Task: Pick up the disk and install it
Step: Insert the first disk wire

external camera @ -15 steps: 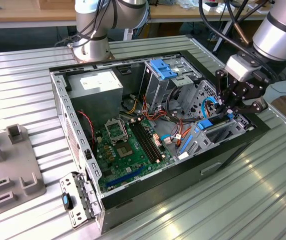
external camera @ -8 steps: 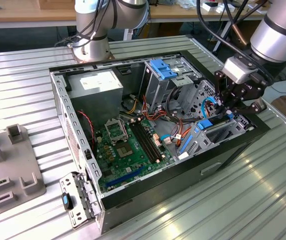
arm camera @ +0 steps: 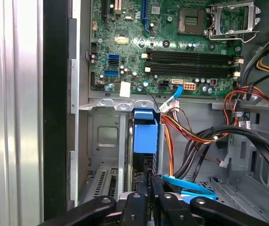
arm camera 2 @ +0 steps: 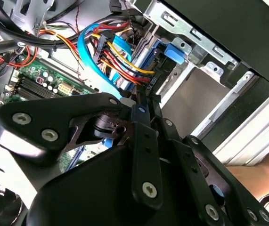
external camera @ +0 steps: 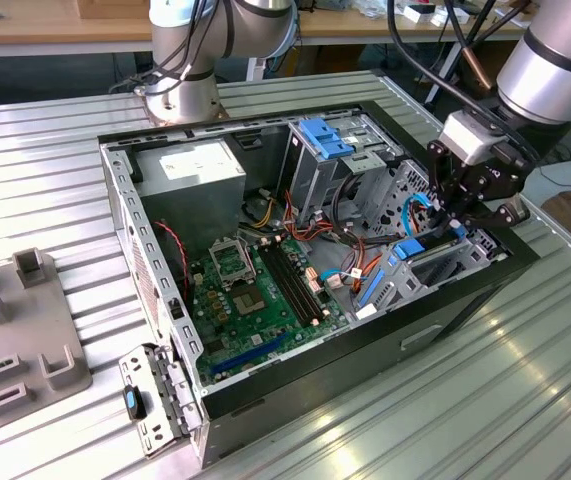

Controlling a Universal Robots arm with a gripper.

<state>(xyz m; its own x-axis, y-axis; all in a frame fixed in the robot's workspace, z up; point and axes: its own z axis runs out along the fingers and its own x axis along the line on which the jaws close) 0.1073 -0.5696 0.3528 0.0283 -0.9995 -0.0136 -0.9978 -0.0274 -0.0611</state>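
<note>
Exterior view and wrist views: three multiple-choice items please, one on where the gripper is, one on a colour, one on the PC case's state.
1. In the exterior view, where is the gripper?
A. At the computer case, at its end on the exterior view's left
B. Reaching into the case at its end on the exterior view's right
C. Clear of the case altogether

2. What colour is the motherboard?
A. Red
B. Green
C. White

3. What state is the case in?
A. Open on top, insides exposed
B. Closed by a panel
C. Wrapped in film

Answers:
1 B: the gripper dips into the case at that end.
2 B: the board shows green in the first wrist view and in the exterior view.
3 A: the board and the wiring lie in plain sight from above.
</note>
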